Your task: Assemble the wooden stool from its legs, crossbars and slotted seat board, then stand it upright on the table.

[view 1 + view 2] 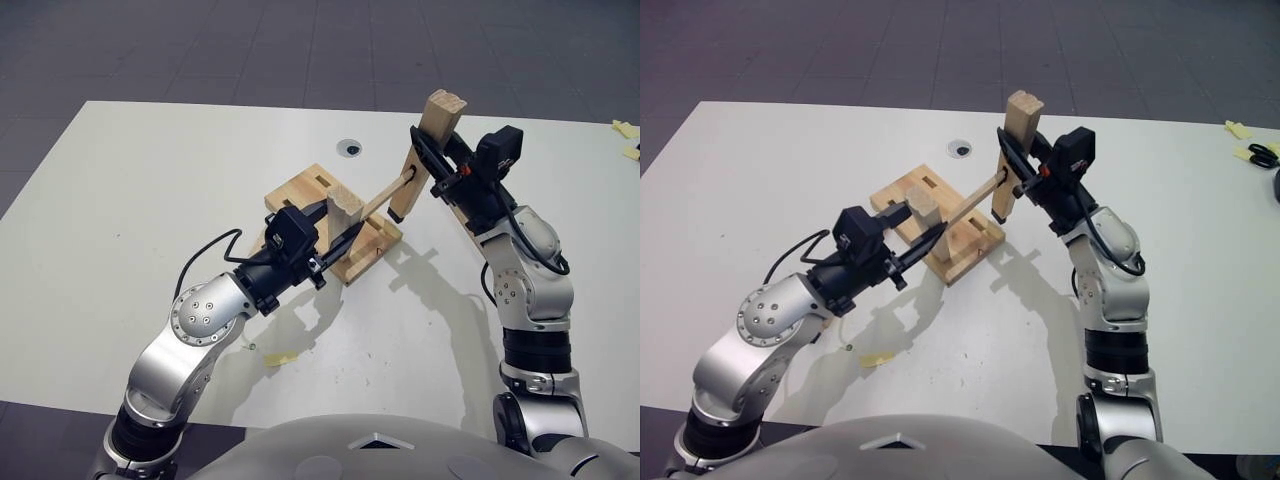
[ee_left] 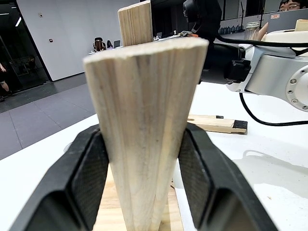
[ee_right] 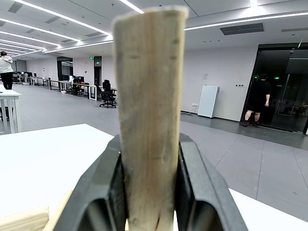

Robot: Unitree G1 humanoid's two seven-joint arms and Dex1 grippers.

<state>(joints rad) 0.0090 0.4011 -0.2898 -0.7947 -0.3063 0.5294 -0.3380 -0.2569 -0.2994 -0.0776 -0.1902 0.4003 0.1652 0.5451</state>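
**Bench (image 1: 120, 200).** The slotted seat board (image 1: 300, 193) lies flat near the middle of the white surface, turned corner-on to the robot. A round grommet (image 1: 349, 148) is set in the surface beyond the board. A yellow tape scrap (image 1: 280, 357) lies near the front edge.

**Left end effector (image 2: 144, 163).** Its fingers are closed on a short leg (image 1: 345, 203), one dark pad pressed against each side face. This leg stands on the seat board, roughly upright.

**Right end effector (image 3: 149, 178).** Its fingers are clamped on a second leg (image 1: 441, 115), which is gripped about mid-length. This leg is held tilted above the far right side of the board, with its pale end uppermost. Its dark lower end is just beside the board's edge. Whether that end touches the bench cannot be determined.

**Crossbar (image 1: 385, 193).** A thin bar runs at a slant between the two legs, from the short leg up to the tilted one. How deeply either end is seated cannot be determined.
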